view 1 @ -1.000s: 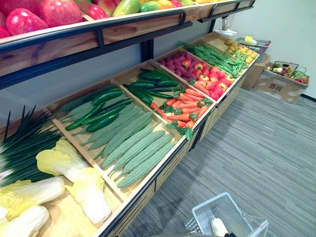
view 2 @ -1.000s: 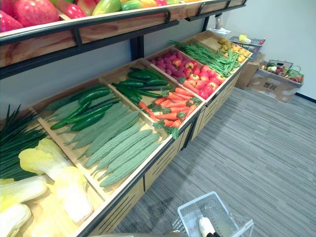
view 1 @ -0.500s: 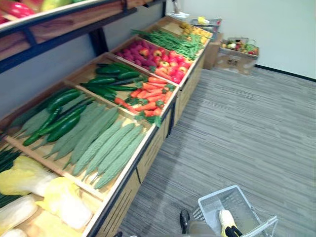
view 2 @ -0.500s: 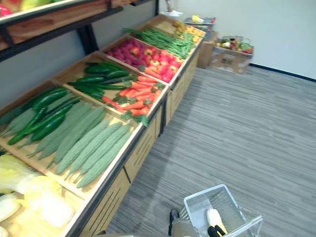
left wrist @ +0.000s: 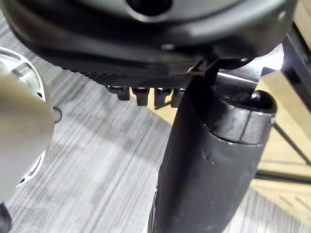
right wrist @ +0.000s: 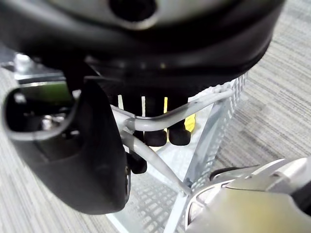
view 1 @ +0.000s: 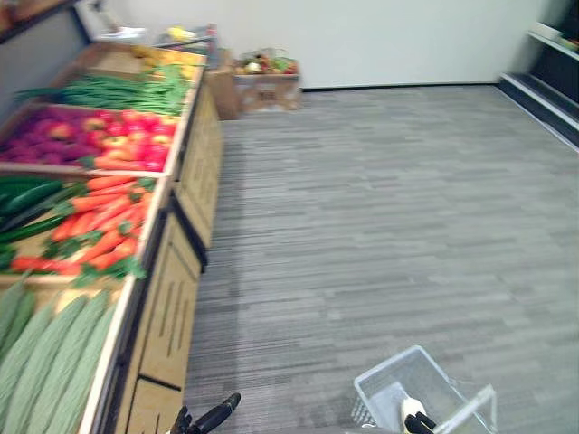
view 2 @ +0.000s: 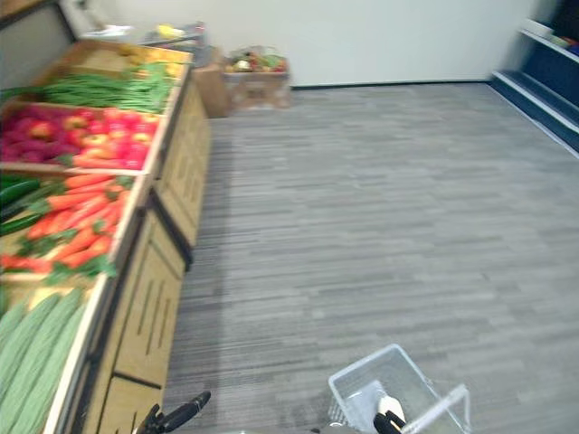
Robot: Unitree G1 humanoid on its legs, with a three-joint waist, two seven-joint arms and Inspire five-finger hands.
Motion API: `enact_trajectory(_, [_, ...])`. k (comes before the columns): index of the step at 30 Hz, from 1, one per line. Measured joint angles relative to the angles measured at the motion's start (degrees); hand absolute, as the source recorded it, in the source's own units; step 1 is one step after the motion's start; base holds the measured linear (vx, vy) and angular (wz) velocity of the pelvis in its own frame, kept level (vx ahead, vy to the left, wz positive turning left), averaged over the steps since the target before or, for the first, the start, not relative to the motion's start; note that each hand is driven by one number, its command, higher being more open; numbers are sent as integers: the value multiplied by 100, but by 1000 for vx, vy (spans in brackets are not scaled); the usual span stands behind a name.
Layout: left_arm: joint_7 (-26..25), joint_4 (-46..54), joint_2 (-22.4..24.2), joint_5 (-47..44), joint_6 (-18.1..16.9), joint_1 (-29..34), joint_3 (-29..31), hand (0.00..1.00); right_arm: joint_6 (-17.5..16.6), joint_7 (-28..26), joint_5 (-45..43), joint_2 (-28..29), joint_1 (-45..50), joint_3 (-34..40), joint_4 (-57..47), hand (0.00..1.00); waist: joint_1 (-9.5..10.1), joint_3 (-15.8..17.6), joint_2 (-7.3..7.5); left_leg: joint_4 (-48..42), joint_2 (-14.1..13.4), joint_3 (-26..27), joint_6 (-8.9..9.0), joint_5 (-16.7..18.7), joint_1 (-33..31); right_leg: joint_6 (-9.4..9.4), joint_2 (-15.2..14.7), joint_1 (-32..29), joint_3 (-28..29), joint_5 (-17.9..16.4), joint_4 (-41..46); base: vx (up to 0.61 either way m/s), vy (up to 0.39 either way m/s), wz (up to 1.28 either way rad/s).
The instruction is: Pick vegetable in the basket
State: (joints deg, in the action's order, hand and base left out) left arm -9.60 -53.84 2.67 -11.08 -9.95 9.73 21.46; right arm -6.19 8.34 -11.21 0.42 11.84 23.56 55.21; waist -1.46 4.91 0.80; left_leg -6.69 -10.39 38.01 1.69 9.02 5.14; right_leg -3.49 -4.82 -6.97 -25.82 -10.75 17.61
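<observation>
1. Left eye view: the shelf (view 1: 176, 307) runs along 9 o'clock; I would face its carrots (view 1: 99, 226) before reaching.
2. Plastic basket (view 1: 384, 366), 5 o'clock: carry level.
3. Right hand (right wrist: 155, 121) clenches the handle (right wrist: 184, 109); left hand (view 1: 215, 419), 7 o'clock, empty.
4. Pale yellow vegetable (view 1: 409, 409) lies inside.

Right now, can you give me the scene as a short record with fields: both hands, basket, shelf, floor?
right hand: fingers curled round the basket's handle
left hand: low beside the shelf, open, holding nothing
basket: pale grey plastic, carried over the floor, a yellow thing inside
shelf: on the left, wooden trays with carrots, green beans, red fruit
floor: grey carpet
</observation>
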Motion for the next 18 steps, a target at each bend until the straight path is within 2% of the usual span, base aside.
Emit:
enact_trajectory(2, [22,56,-36,39,-5,6,-81,100,20,-12,-2,13,-6,-7,67,0,6,-51,63,110,-7,107,242,-372,78,5,178,108,208,212,-467,-134,-46,-60])
enact_trajectory(3, [26,108,-62,40,-6,-7,-126,100,20,-48,0,25,9,-35,71,0,-2,-81,101,68,-42,233,268,-447,35,18,321,254,302,431,-989,-41,-59,-46])
enact_trajectory(6, [28,190,-140,41,-10,-17,-268,100,20,-66,38,33,23,-65,94,0,0,-53,164,-139,-148,400,287,-471,-30,-9,490,439,490,828,-1685,-37,-68,-36])
enact_trajectory(9, [24,192,-173,30,-9,-31,-277,100,14,-52,104,23,120,14,191,0,-14,-17,211,-278,-174,389,320,-505,1,-14,519,665,506,942,-1935,-51,-50,-3])
enact_trajectory(15, [39,172,-176,-89,-11,-25,-244,100,14,-46,101,42,214,57,200,0,19,38,194,-497,-244,328,294,-500,75,1,554,946,466,1019,-2129,-17,-19,6])
enact_trajectory(17, [44,158,-184,-92,-32,-24,-191,100,12,-46,101,52,176,47,200,0,62,120,220,-907,-320,-182,242,-416,-43,3,547,1016,550,1021,-2123,-32,-42,-13])
enact_trajectory(18, [43,99,-170,-99,-89,-19,-182,100,9,-44,99,23,114,41,201,0,133,163,185,-1098,-272,-979,228,-213,-194,15,548,1016,665,1028,-2108,-40,-22,-30])
